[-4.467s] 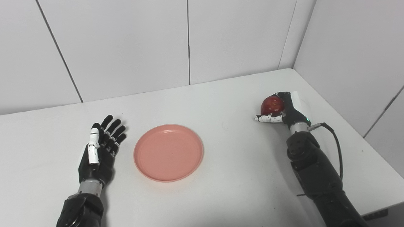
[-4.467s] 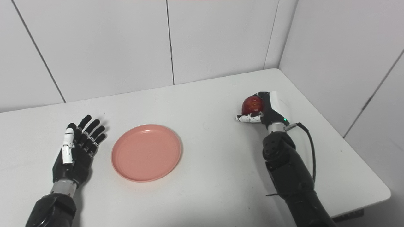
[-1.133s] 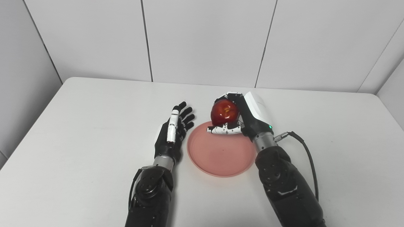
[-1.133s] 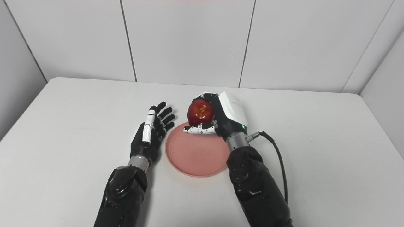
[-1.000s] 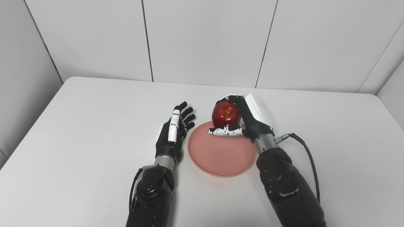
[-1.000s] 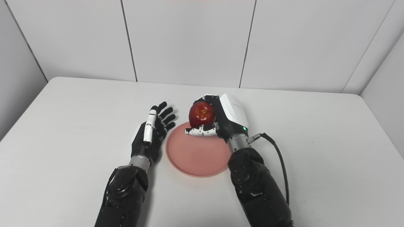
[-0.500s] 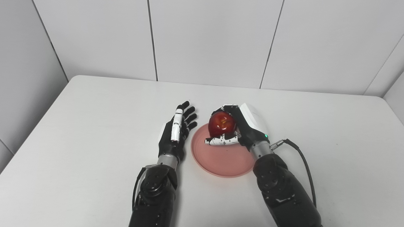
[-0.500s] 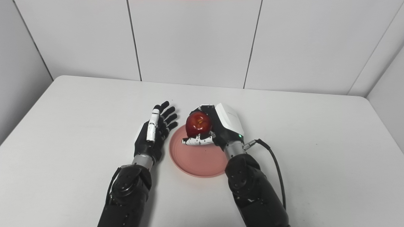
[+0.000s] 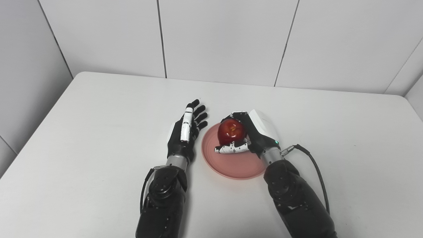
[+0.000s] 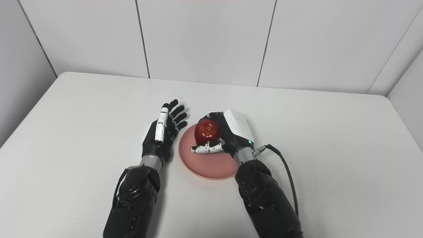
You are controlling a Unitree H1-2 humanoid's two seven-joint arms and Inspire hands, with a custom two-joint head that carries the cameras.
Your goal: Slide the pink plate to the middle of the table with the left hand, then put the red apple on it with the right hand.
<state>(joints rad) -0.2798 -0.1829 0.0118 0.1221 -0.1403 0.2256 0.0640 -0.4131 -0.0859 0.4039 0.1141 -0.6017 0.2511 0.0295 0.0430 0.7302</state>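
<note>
- The pink plate (image 9: 236, 162) lies flat on the white tabletop (image 9: 99, 132), roughly at its middle, so the sliding step looks finished and only the placing remains.
- The left robot hand (image 9: 185, 135) rests just beside the plate's left rim, fingers straight and spread, holding nothing — I judge it is parked there because its part is done, and it stays clear of the plate's inside.
- The right robot hand (image 9: 246, 137) is closed around the red apple (image 9: 231, 131), fingers curled over the far side and the thumb crossing underneath at the front, which cradles the fruit from below as well as gripping it.
- The apple is over the far half of the plate, within the rim; whether its underside touches the plate cannot be told, since the thumb hides the contact.
- Being nearly round, the apple has no marked long axis; its stem dimple, a yellowish spot, faces up and a little toward the camera, so the core stands close to upright.
- That pose suits a release — a near-upright apple set on its base should settle rather than roll, though the shallow rim gives little to stop it if it is let go while tilted.
- The right arm covers the plate's near-right edge.
</note>
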